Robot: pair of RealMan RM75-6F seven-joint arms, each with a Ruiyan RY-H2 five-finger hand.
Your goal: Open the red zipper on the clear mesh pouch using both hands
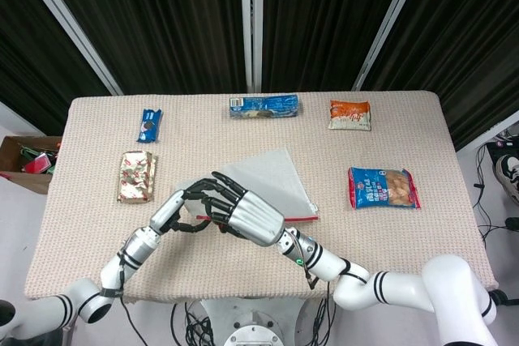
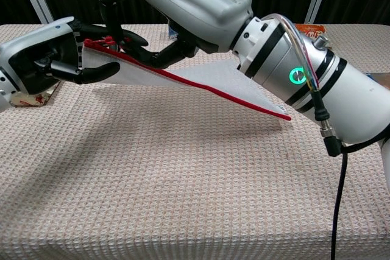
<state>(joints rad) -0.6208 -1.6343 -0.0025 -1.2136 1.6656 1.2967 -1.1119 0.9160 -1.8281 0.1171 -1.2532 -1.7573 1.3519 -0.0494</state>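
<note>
Red zipper (image 2: 201, 83) seemingly lifted, chest-view only

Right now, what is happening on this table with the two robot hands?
Both hands are working on the clear mesh pouch, which is held up above the table among snack packets. The left hand holds the pouch's near corner, lifted off the cloth. The right hand reaches over it, fingertips at the pull end of the red zipper. Whether the zipper has started to open, I cannot tell.
</note>
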